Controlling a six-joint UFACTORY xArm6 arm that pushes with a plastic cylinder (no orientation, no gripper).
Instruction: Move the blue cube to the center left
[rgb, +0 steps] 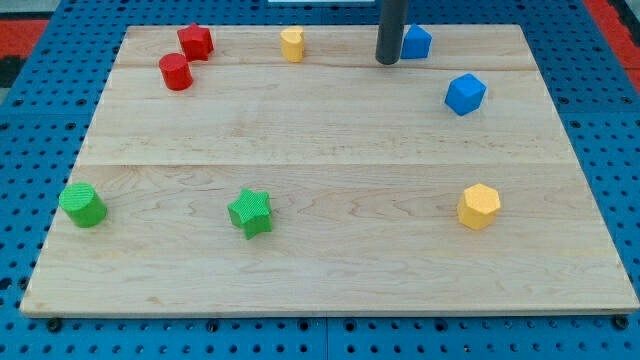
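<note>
A blue triangular block (416, 42) sits near the view's top, right of middle. My tip (388, 60) stands just left of it, touching or nearly touching its left side. The dark rod rises out of the view's top. A second blue block (465, 94), a cube, lies lower and further right, apart from the tip.
The wooden board (330, 140) lies on a blue pegboard. Two red blocks (195, 42) (175, 72) sit at the top left, a small yellow block (292, 44) at top middle. A green cylinder (82, 205), a green star (250, 212) and a yellow hexagon (479, 206) lie lower down.
</note>
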